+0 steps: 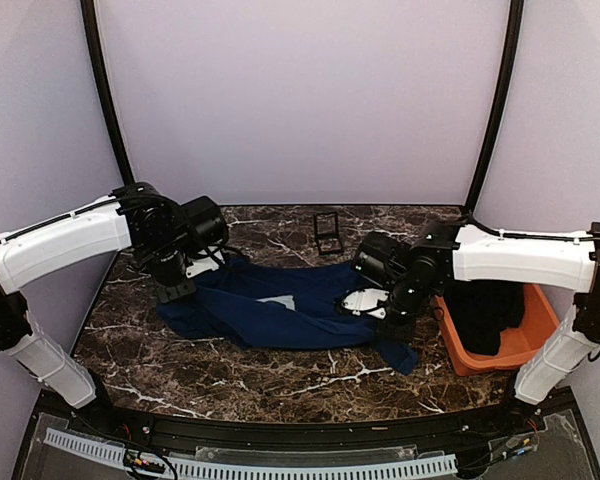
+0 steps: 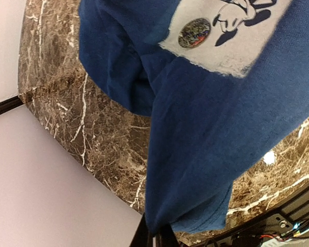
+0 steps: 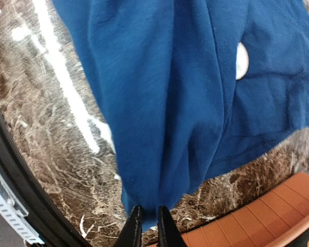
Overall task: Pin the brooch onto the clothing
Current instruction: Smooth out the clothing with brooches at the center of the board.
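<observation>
On the marble table (image 1: 280,385), the clothing (image 1: 260,318) lies crumpled between my two grippers. My left gripper (image 2: 155,235) is closed on a lower edge of the fabric, jaws pinched together with cloth between them. My right gripper (image 3: 148,227) is closed in the same way on a hanging fold at the opposite side. The brooch (image 2: 194,33) sits face up on the grey print (image 2: 247,46), well apart from my left fingertips and farther up the cloth. From the right wrist, a white disc (image 3: 242,60) shows half hidden behind a fold; it is possibly the brooch's back.
</observation>
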Controlling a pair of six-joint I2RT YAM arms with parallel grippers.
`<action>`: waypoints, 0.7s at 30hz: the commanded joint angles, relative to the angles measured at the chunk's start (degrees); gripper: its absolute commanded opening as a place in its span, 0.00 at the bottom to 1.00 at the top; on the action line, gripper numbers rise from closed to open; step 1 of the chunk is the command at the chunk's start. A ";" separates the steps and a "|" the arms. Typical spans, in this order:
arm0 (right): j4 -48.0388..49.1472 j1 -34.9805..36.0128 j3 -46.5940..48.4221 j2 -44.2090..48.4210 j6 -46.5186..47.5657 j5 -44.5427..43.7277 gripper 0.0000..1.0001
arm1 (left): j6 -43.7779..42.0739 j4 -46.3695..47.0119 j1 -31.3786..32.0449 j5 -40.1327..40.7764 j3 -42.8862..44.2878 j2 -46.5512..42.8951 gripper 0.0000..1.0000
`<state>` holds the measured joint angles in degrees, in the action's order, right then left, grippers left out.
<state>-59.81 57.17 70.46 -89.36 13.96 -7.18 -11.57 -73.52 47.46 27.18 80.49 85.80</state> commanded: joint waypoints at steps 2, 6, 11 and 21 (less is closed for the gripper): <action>-0.89 0.75 -0.82 1.21 1.80 9.47 0.17 | -0.59 -3.45 -0.09 -3.08 -1.87 -2.60 0.12; -0.03 1.72 -0.86 2.25 2.54 12.23 0.20 | -0.19 -4.78 -0.11 -0.83 -2.06 -4.49 0.14; 1.85 1.80 -1.13 1.99 1.49 2.10 0.27 | -0.12 -3.40 -0.09 0.78 -3.64 -5.63 0.39; 12.32 -11.88 7.21 -10.30 -7.78 -4.23 0.58 | -1.04 14.61 -8.13 -7.51 -0.41 4.06 0.53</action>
<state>-53.60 50.98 72.93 -96.31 10.74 -12.25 -12.01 -68.14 44.60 28.36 78.59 85.69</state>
